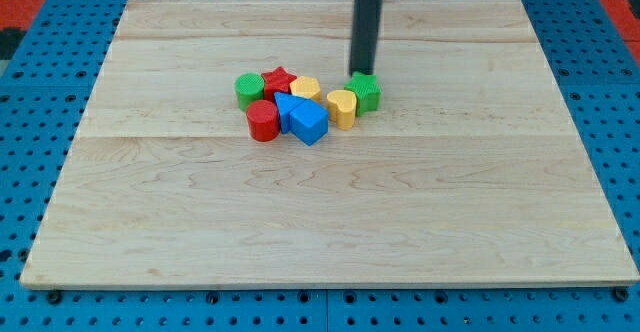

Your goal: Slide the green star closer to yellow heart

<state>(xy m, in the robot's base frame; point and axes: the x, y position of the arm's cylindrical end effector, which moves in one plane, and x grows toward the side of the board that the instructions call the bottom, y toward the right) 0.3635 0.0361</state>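
The green star (366,92) sits on the wooden board, touching the right side of the yellow heart (342,108). My tip (360,73) is at the star's upper edge, just behind it toward the view's top, touching or nearly touching it. The rod rises straight up from there to the top of the view.
A tight cluster lies to the left of the heart: a yellow block (306,88), a red star (279,80), a green cylinder (249,90), a red cylinder (263,120) and two blue blocks (306,120). The board (320,212) lies on a blue pegboard.
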